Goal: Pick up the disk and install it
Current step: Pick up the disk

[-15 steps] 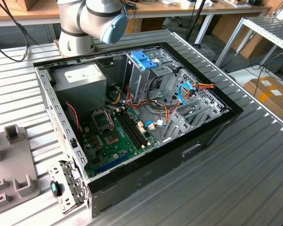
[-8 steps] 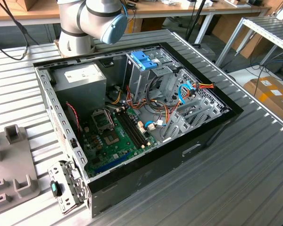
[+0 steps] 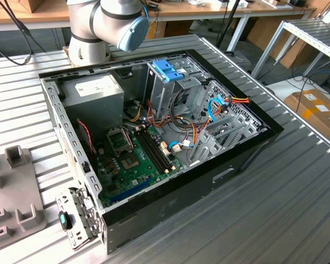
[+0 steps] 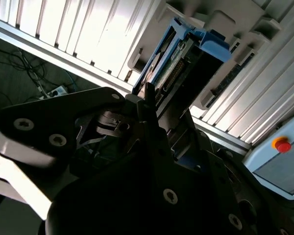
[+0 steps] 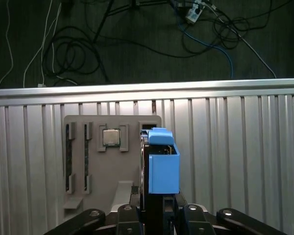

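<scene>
In both wrist views my gripper (image 5: pixel 157 209) (image 4: pixel 154 110) is shut on the disk (image 5: pixel 162 161) (image 4: pixel 183 56). The disk stands on edge and sticks out from the fingers, with its light-blue plastic rail toward the first wrist camera. It hangs over the grey fixture tray (image 5: pixel 115 166), clear of the tray's slots as far as I can tell. In the exterior view the open computer case (image 3: pixel 154 126) lies on the ribbed table, with its metal drive cage (image 3: pixel 173 91) standing upright near the arm's base (image 3: pixel 99 27).
A blue latch piece (image 3: pixel 168 70) tops the drive cage. A grey power supply box (image 3: pixel 93 91), the motherboard (image 3: pixel 132 159) and loose cables (image 3: pixel 220 104) fill the case. The tray holds a chip (image 5: pixel 110 137). A control box with a red button (image 4: pixel 282 145) sits nearby.
</scene>
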`<state>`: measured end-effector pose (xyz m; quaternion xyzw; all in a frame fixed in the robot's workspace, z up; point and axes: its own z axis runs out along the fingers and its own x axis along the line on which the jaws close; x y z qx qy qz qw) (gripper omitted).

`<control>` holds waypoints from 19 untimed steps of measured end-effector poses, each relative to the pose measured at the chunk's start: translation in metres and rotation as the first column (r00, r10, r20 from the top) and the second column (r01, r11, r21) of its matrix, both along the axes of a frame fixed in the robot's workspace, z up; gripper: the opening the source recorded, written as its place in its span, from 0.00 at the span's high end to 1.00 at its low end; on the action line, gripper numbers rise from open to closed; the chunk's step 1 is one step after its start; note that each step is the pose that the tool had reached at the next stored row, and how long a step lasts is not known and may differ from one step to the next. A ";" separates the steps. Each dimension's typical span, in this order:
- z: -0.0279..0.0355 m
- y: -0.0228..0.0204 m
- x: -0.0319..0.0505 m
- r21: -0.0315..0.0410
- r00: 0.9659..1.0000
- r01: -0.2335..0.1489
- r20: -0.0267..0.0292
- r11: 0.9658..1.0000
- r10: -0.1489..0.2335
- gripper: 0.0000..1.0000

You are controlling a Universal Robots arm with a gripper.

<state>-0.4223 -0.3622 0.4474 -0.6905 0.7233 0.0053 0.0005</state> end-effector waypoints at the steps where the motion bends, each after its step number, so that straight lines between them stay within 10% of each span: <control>1: 0.0035 0.0000 0.0000 0.000 1.000 0.000 0.000 1.000 0.000 0.65; 13: 0.0444 0.0000 0.0000 0.000 1.000 0.000 0.000 1.000 0.000 0.65; 19: 0.0493 0.0000 0.0000 0.000 1.000 0.000 0.000 1.000 0.000 0.65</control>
